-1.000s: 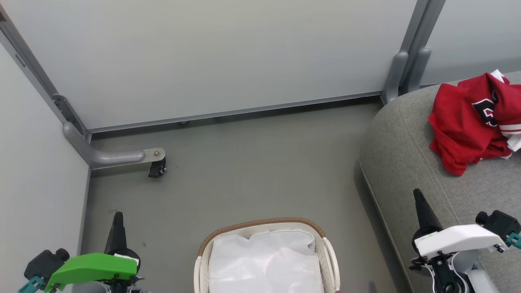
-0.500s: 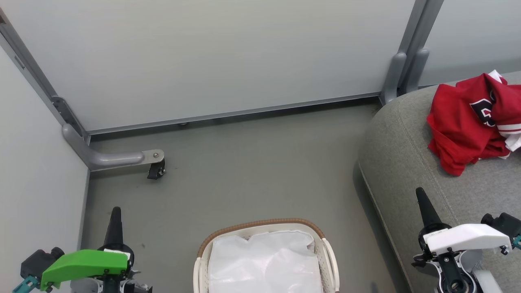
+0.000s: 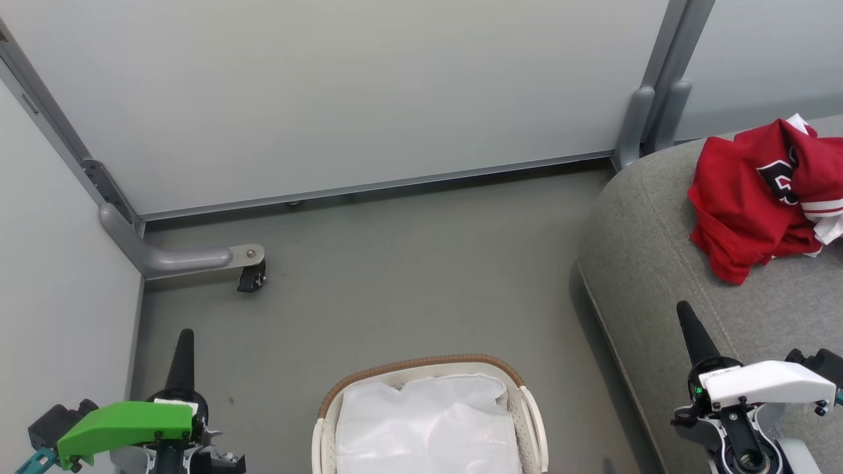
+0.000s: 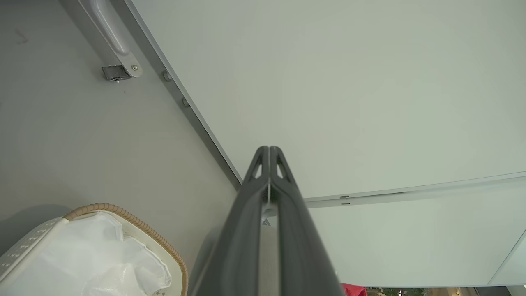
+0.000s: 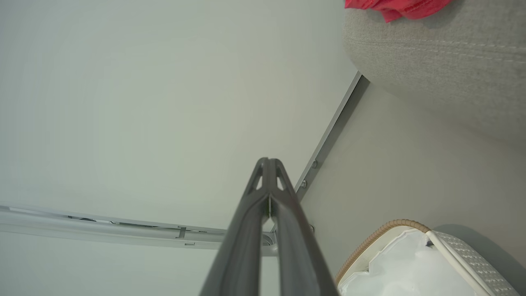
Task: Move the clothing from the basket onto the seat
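At the near left, the left gripper (image 3: 184, 337) is seen high over the grey floor (image 3: 395, 276), its two dark fingers pressed together with nothing between them, as is confirmed in the left wrist view (image 4: 269, 151). Farther off on the left, a small black caster (image 3: 247, 281) under a grey metal foot is seen by the wall panel (image 3: 342, 92). In the near middle the basket (image 3: 421, 363) is set on the floor, and in the part of it that is shown, a glossy white liner (image 3: 428, 421) is seen and no red cloth; its nearest part is cut off, so it cannot be called empty with certainty. To the right the seat (image 3: 652, 263) is found, and the right gripper (image 3: 682, 307) is held over its near edge, likewise clenched on nothing (image 5: 269, 161). The clothing (image 3: 744, 210) is heaped on the far right of the seat, well apart from both grippers, with white striped trim and a dark emblem showing among the folds. The task is judged to be done or nearly so. The fabric is judged light, limp and not fragile. It would sag and trail when lifted, so a raised, bunched fold near the middle of the heap would best be pinched, not a flat edge or a loose sleeve.
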